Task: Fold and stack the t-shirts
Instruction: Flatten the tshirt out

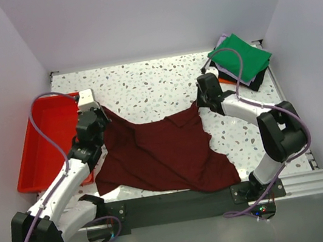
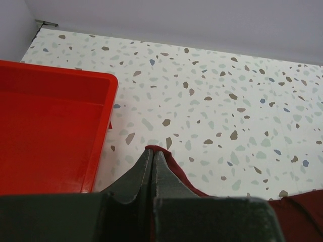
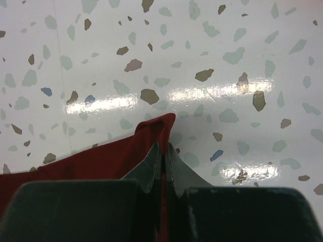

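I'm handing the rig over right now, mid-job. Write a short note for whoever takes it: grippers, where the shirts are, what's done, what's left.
Left gripper: jaws shut on a far corner of the maroon t-shirt, next to the red tray.
Right gripper: jaws shut on the other far corner of the same shirt.
The maroon t-shirt lies rumpled and unfolded across the middle of the table, with its near edge at the front of the table.
Done: a folded stack, green on top, sits in the far right corner.
Left: fold the maroon t-shirt and place it on that stack.
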